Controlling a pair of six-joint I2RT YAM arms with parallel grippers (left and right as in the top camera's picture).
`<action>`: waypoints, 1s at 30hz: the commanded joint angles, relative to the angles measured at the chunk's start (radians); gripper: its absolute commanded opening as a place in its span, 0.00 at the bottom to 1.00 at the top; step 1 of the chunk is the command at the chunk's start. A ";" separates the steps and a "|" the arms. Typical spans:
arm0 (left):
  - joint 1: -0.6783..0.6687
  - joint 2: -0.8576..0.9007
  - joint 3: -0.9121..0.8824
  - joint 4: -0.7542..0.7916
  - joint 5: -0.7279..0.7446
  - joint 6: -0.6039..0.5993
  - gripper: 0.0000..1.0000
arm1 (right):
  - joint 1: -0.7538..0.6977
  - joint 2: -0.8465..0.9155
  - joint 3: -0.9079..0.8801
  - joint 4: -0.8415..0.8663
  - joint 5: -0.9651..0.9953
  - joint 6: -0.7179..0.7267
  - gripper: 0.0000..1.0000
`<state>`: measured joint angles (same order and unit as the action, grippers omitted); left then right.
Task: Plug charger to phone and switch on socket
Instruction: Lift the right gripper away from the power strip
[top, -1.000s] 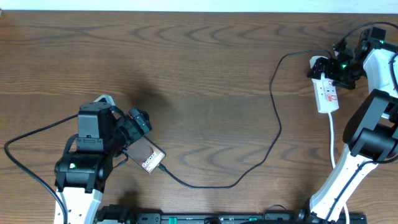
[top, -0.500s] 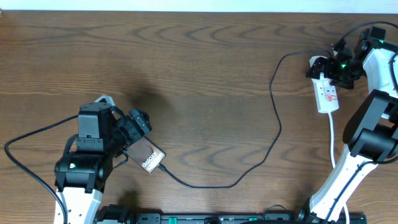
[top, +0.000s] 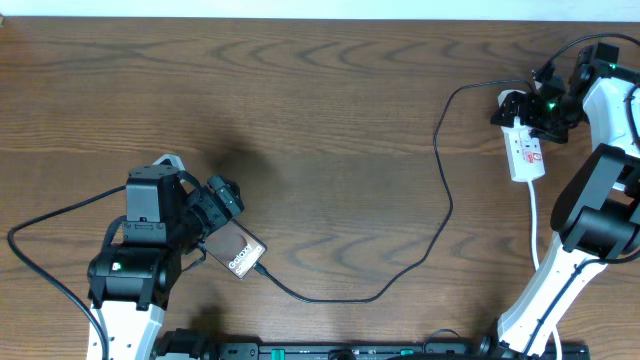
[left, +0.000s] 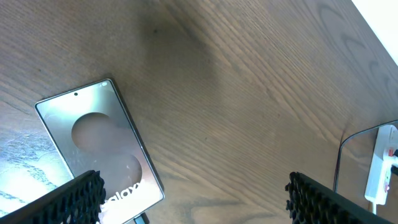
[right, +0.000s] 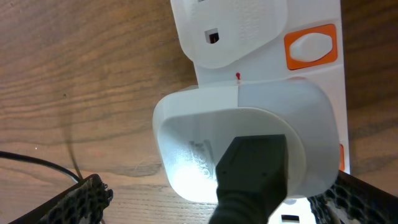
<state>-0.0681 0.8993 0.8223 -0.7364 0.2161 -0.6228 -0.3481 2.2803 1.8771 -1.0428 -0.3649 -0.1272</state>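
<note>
The phone (top: 238, 255) lies flat at the front left, with its "Galaxy" lettering up; it also shows in the left wrist view (left: 99, 143). The charger's thin black cable (top: 445, 200) runs from the phone's lower end (left: 142, 218) in a long loop to a white adapter block (right: 242, 143) seated on the socket strip (top: 527, 150). My left gripper (left: 205, 208) is open and empty, high above the phone. My right gripper (right: 217, 199) is open and straddles the adapter at the strip's far end (top: 545, 105). An orange switch (right: 311, 46) shows on the strip.
The strip's white cord (top: 537, 225) runs toward the front beside the right arm. A black arm cable (top: 40, 225) loops at the left. The strip (left: 380, 165) shows far off in the left wrist view. A white wall edge (top: 300, 8) borders the back.
My right gripper has edged slightly left at the strip's far end. The left arm, phone and cable have not moved.
</note>
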 joint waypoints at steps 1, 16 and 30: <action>-0.001 -0.005 0.020 -0.003 0.008 0.021 0.92 | 0.067 0.041 -0.044 -0.016 -0.098 0.066 0.99; -0.001 -0.005 0.020 -0.018 0.008 0.021 0.92 | 0.031 -0.322 -0.044 -0.024 0.114 0.158 0.99; -0.001 -0.005 0.020 -0.018 0.008 0.021 0.92 | 0.034 -0.777 -0.044 -0.250 0.254 0.228 0.99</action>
<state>-0.0681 0.8993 0.8223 -0.7525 0.2161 -0.6228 -0.3153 1.5669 1.8259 -1.2678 -0.1635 0.0772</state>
